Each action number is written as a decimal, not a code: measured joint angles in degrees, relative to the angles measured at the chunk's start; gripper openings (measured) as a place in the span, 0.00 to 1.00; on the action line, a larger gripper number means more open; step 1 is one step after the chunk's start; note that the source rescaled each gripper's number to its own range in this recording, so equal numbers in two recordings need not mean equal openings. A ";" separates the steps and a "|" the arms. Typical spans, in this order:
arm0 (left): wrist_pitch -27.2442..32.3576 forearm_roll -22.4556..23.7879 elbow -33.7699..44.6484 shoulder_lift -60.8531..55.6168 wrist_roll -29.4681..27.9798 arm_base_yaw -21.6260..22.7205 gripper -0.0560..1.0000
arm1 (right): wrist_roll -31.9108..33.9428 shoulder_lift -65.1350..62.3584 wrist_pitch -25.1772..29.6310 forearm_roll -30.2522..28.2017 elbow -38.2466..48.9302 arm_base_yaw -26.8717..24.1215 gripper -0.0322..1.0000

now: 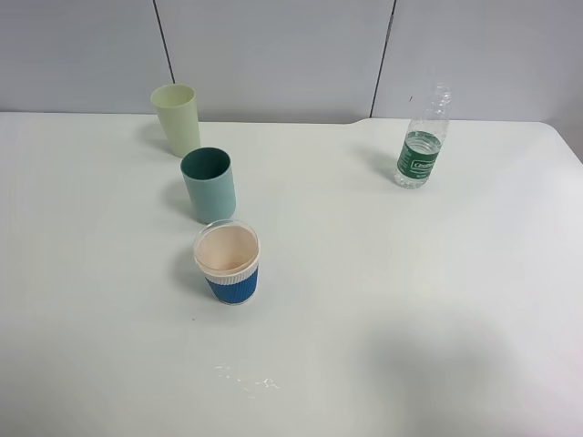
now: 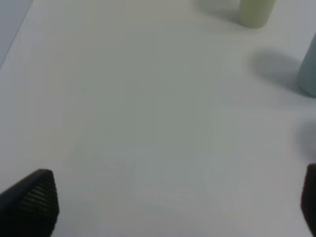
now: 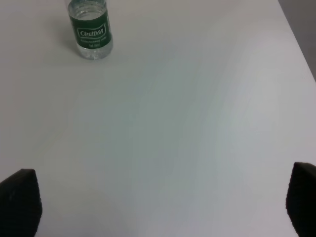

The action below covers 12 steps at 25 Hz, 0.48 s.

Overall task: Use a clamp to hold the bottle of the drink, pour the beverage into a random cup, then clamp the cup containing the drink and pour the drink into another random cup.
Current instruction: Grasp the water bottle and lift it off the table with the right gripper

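Observation:
A clear bottle (image 1: 424,138) with a green label stands uncapped at the back right of the white table, with clear liquid in its lower part; the right wrist view shows the bottle (image 3: 90,30) too. A teal-green cup (image 1: 209,185) stands left of centre, its edge showing as the teal cup (image 2: 309,71) in the left wrist view. In front of it sits a short blue-banded cup (image 1: 228,262) with a beige inside. My left gripper (image 2: 173,202) is open over bare table. My right gripper (image 3: 160,202) is open, well short of the bottle. Neither arm appears in the high view.
A taller pale yellow-green tumbler (image 1: 176,118) stands behind the teal cup, also seen as the pale tumbler (image 2: 256,12) from the left wrist. A few small droplets (image 1: 248,380) lie near the table's front edge. A grey wall (image 1: 273,55) runs behind the table.

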 joint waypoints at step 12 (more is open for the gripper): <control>0.00 0.00 0.00 0.00 0.00 0.00 1.00 | 0.00 0.00 0.00 0.00 0.00 0.00 0.99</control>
